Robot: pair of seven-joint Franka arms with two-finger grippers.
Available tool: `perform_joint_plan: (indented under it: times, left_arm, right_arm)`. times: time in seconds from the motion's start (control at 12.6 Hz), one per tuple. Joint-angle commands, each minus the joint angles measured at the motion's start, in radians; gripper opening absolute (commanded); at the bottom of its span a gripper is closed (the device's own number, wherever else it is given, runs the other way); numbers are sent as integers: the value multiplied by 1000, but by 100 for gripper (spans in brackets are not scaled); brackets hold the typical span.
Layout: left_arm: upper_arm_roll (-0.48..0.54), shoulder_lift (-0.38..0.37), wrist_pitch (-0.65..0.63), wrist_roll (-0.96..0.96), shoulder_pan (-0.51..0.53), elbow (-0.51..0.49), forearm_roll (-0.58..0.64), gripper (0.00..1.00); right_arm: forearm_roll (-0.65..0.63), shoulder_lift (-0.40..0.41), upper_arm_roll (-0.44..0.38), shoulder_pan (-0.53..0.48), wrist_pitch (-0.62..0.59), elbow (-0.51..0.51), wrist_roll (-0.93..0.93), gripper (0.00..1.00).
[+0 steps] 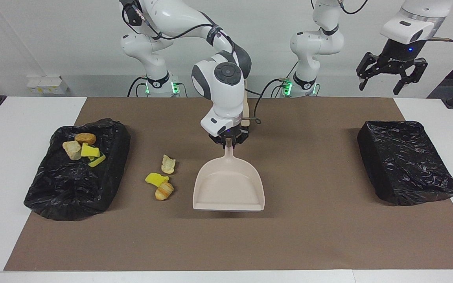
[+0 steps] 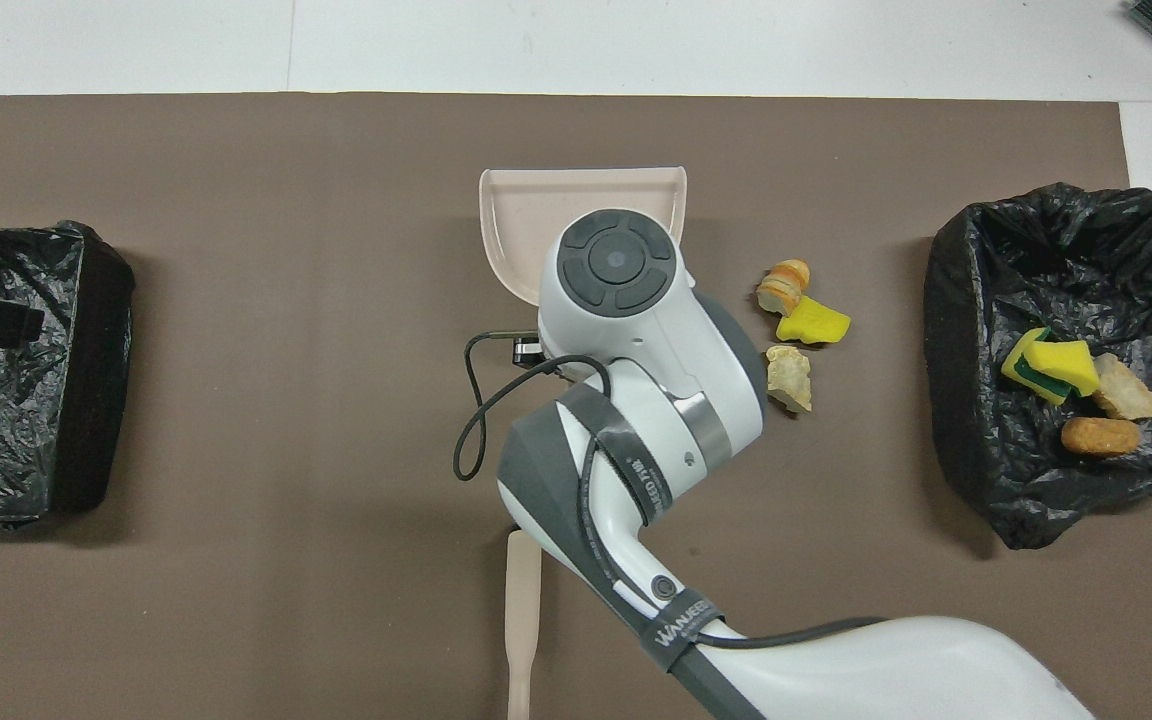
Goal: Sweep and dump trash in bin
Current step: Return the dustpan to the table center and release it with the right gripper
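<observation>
My right gripper (image 1: 229, 142) is shut on the handle of the beige dustpan (image 1: 228, 190), which is level and low over the middle of the mat, open lip away from the robots. The pan is empty. Three pieces of trash lie on the mat beside it, toward the right arm's end: a cream lump (image 1: 168, 164), a yellow piece (image 1: 155, 179) and a bread-like lump (image 1: 164, 191). The black-lined bin (image 1: 73, 184) at that end holds several more scraps (image 1: 87, 149). My left gripper (image 1: 392, 74) hangs open and empty, high over the left arm's end.
A second black-lined bin (image 1: 407, 169) stands at the left arm's end, nothing showing inside. A beige brush (image 2: 521, 620) lies near the robots, partly hidden by the right arm. Brown mat (image 1: 309, 236) covers the white table.
</observation>
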Motion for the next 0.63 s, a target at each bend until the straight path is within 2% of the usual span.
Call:
perform_joint_plan:
  times: [0.0,0.32,0.4,0.48,0.56]
  left_arm:
    - [-5,-1,-31,13,17,14,3,100]
    - [-5,-4,-33,-2,19,11,3,100]
    - [-5,-4,-36,-4,19,12,2,100]
    - [-2,1,-42,-4,20,18,-3,100]
    - [0,5,-53,-4,19,21,-10,100]
  right_arm:
    - [81,78,2,14,56,39,15,0]
    - [117,117,4,42,118,29,15,0]
    - [123,115,4,43,118,29,17,10]
    - [130,115,4,45,117,21,17,33]
    - [114,112,4,45,115,10,3,92]
